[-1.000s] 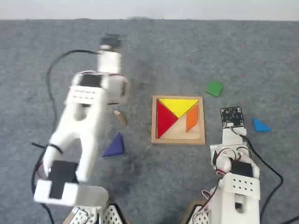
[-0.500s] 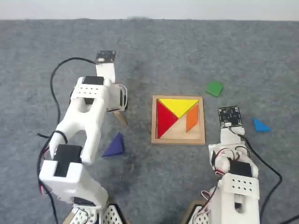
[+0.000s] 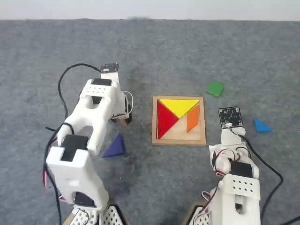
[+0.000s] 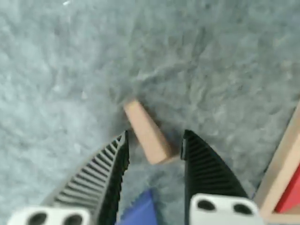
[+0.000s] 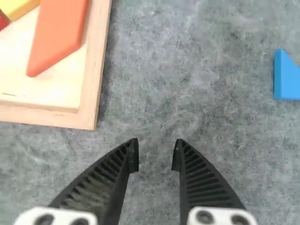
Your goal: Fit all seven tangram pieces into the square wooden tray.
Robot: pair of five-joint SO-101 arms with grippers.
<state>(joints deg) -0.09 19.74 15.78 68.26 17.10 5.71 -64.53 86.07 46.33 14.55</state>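
Seven tangram pieces can be counted: three inside the square wooden tray [image 3: 183, 135] and four on the grey carpet [image 3: 187, 56].

**In the tray.** One yellow triangle [image 3: 179, 107] lies along the far edge. One red triangle [image 3: 164, 119] lies along the side toward the left arm [image 3: 91, 122]. One orange parallelogram [image 3: 192, 119] lies on the opposite side, and bare wood shows along the near edge.

**Outside the tray.**
- One green piece [image 3: 215, 88] lies beyond the far right corner.
- One light blue triangle [image 3: 261, 125] lies to the right of the right arm [image 3: 234, 173].
- One dark blue triangle [image 3: 115, 146] lies near the left arm.
- One plain wooden piece [image 4: 146, 136] lies between that arm and the tray.

**Hidden or cut off.** From above, the left arm's wrist covers most of the plain wooden piece, so its outline cannot be made out there. The left wrist view cuts off the dark blue triangle at the frame edge and shows a corner of the tray with a sliver of red. The right wrist view crops both the light blue triangle and the yellow triangle.

**Grippers.** Two are visible. The left gripper [image 4: 155, 138] is about half open, with one fingertip on either side of the plain wooden piece's near end. Contact cannot be judged. The right gripper [image 5: 155, 147] has a narrow gap with nothing in it, and it hangs over the carpet just beside the tray's near corner.
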